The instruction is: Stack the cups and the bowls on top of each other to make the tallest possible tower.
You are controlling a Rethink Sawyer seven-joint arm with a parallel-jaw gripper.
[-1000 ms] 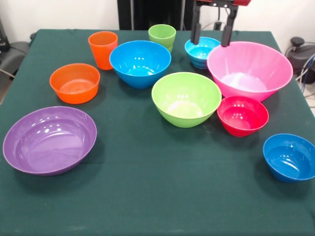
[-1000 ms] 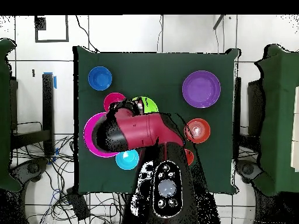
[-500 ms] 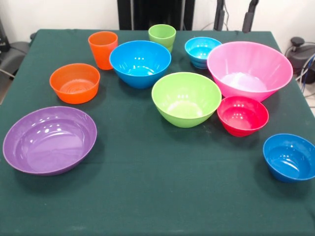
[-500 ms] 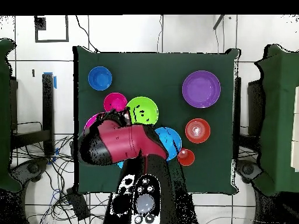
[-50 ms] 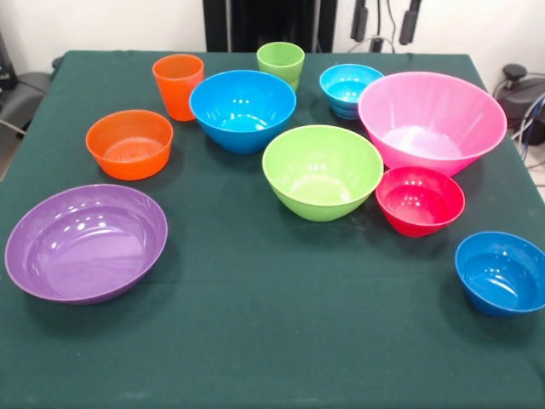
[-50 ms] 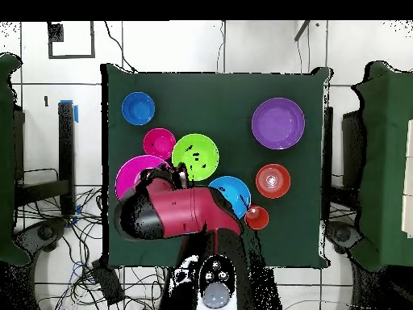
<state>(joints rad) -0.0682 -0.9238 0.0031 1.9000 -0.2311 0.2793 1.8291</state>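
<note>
All bowls and cups stand apart on the green table, none stacked. At the back of the front view are the orange cup (image 5: 178, 85), the light green cup (image 5: 280, 62), the large blue bowl (image 5: 243, 109) and a small blue bowl (image 5: 349, 88). The huge pink bowl (image 5: 430, 119) sits right, with the lime green bowl (image 5: 322, 170), the red bowl (image 5: 420, 200) and another small blue bowl (image 5: 501, 273) nearer. The orange bowl (image 5: 129, 143) and the purple bowl (image 5: 85, 241) are left. My gripper (image 5: 385, 24) hangs open and empty at the top edge, above the small blue bowl and the pink bowl.
In the overhead view the red arm (image 6: 173, 211) covers part of the pink bowl (image 6: 131, 176) and the large blue bowl (image 6: 234, 194). The table's edge (image 6: 105, 161) runs close beside the pink bowl. Cables lie on the floor around the table.
The gripper has moved level from just above the small blue bowl and the pink bowl's rim to the top edge of the front view. No bowl or cup has moved.
</note>
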